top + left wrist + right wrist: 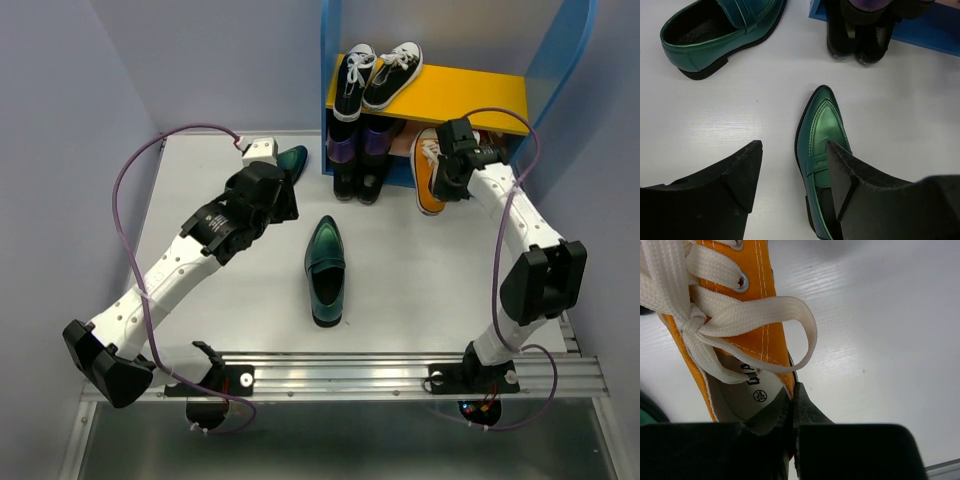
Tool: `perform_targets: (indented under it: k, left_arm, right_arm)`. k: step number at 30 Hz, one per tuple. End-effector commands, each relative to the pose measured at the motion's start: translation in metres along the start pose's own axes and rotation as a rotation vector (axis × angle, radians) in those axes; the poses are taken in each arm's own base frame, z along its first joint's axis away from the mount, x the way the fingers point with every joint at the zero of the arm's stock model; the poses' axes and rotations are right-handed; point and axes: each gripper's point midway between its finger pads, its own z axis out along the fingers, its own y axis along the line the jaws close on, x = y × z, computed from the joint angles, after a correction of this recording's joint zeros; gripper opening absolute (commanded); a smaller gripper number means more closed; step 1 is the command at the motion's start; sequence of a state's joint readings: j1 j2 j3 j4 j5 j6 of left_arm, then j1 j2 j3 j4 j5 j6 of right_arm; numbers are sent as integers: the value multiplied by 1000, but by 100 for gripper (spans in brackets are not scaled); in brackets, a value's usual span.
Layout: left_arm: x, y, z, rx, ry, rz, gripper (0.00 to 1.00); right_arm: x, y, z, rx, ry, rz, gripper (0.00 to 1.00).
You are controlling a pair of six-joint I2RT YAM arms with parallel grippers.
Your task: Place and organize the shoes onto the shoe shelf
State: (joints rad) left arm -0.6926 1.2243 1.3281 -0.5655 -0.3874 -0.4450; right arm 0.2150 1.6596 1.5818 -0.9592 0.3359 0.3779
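Note:
A shiny green loafer (pixel 326 270) lies mid-table, toe away from me; it shows in the middle of the left wrist view (pixel 715 32). A second green loafer (pixel 822 145) lies under my open left gripper (pixel 792 175), at the top left of the left wrist view; in the top view only its toe (pixel 292 158) shows beyond the gripper (pixel 278 185). My right gripper (pixel 792 405) is shut on the side wall of an orange sneaker (pixel 740 340) with white laces, at the blue shelf's (pixel 555 75) lower tier (pixel 430 170). Black shoes are visible.
Black sneakers with white laces (pixel 375 75) sit on the yellow upper board (pixel 470 95). Purple and black shoes (pixel 358 160) stand at the lower tier's left. The shelf is at the table's far edge, against the wall. A metal rail (pixel 400 375) runs along the near edge.

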Motion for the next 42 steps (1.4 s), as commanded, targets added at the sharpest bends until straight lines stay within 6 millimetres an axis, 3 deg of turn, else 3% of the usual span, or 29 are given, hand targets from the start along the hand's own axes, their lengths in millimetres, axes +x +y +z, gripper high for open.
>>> perform_targets:
  k: [1,5,6,7,12,14,20,36,42]
  left_arm:
    - [-8,4,-7,8,-40,-11,65]
    - [-9,4,-8,8,-40,-15,65]
    - [-8,5,-8,7,-39,-14,65]
    - [-9,5,-9,8,-40,-15,65]
    - [-8,8,-11,0,-41,-19,65]
    - [-8,9,-12,-2,-43,-24,65]
    - [-7,12,-13,-9,-40,-25,65]
    - [-8,14,-16,-15,-44,-34,65]
    - [-7,16,-17,-21,-43,-35,65]
  right_arm:
    - [-72,3,-15,-36,-189,64,1]
    - [-90,5,2,-19,-191,65,1]
    - [-102,7,-2,-20,-216,74,1]
    - [-105,5,9,-3,-205,74,1]
    - [-138,13,11,-16,-256,99,1]
    - [-143,11,21,2,-249,105,1]
    - [-168,8,19,19,-307,150,1]
    - [-181,-11,42,113,-337,218,1]
    - [-179,-8,53,116,-329,231,1]
